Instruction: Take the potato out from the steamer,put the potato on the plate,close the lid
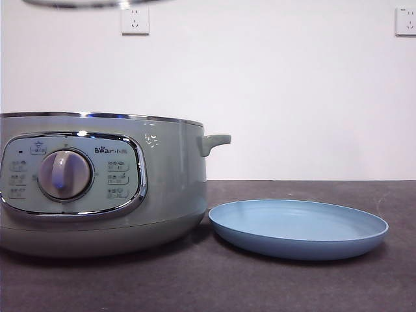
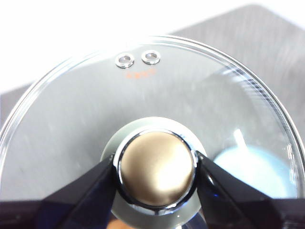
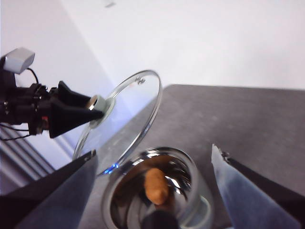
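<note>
The pale-green steamer [image 1: 97, 188] stands open at the left in the front view. The orange-brown potato [image 3: 156, 186] lies inside its shiny pot [image 3: 190, 191], seen in the right wrist view. My left gripper [image 2: 156, 169] is shut on the knob [image 2: 156, 171] of the glass lid [image 2: 86, 119] and holds it tilted above the steamer. The lid's rim [image 1: 91, 3] shows at the top edge of the front view, and the lid [image 3: 128, 114] and left gripper [image 3: 93, 109] also show in the right wrist view. My right gripper [image 3: 153, 151] is open and empty above the pot. The light-blue plate [image 1: 299, 227] lies empty to the right of the steamer.
The steamer's side handle [image 1: 214, 142] sticks out toward the plate. The dark tabletop [image 1: 292, 286] runs around both. A white wall with two sockets [image 1: 134, 19] is behind. The plate also shows through the lid glass [image 2: 252, 171].
</note>
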Controlling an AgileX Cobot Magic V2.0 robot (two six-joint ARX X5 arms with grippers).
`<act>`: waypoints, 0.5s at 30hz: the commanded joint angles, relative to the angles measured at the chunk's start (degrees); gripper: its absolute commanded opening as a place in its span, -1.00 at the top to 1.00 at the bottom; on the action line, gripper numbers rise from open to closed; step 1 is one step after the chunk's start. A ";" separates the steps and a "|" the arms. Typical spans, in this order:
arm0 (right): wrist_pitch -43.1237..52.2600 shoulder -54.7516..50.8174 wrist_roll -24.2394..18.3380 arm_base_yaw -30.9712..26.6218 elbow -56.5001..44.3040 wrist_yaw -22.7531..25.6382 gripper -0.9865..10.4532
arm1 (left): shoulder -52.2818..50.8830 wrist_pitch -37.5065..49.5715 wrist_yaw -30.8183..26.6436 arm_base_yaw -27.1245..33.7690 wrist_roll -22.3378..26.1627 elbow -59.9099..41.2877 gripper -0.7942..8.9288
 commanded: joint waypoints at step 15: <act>8.63 7.02 3.13 9.11 7.45 -0.81 0.04 | -16.68 -6.47 -5.22 0.04 1.73 0.76 0.85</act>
